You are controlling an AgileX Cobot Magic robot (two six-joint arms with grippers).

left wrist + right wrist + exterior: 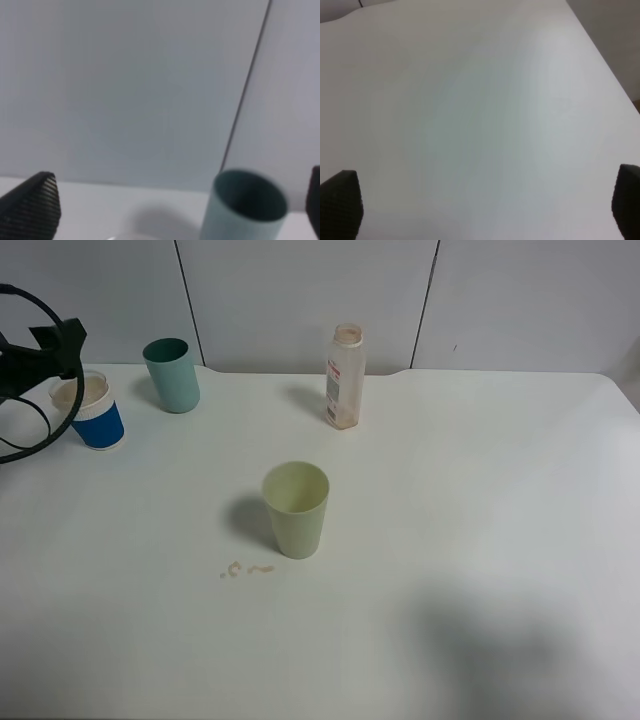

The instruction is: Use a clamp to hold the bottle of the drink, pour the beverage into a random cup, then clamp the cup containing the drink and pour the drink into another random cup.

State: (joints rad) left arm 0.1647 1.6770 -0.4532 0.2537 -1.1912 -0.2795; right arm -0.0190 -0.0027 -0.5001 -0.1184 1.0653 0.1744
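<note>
Left gripper (175, 210): spread wide, holds nothing.
Right gripper (487, 210): spread wide over bare white table (480, 540).
Small clear plastic bottle (344, 377): upright, top middle.
Short blue cup (91, 412): upper left.
Teal plastic tumbler (172, 375): beside it.

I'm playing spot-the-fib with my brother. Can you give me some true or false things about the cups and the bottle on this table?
1. The bottle is lying on its side. False: it stands upright.
2. The blue cup sits nearest the left arm. True.
3. The teal tumbler is tipped over. False: it stands upright.
4. The pale green tumbler has small spilled drops beside it. True.
5. The left gripper is squeezing the teal tumbler. False: it is open and holds nothing.
</note>
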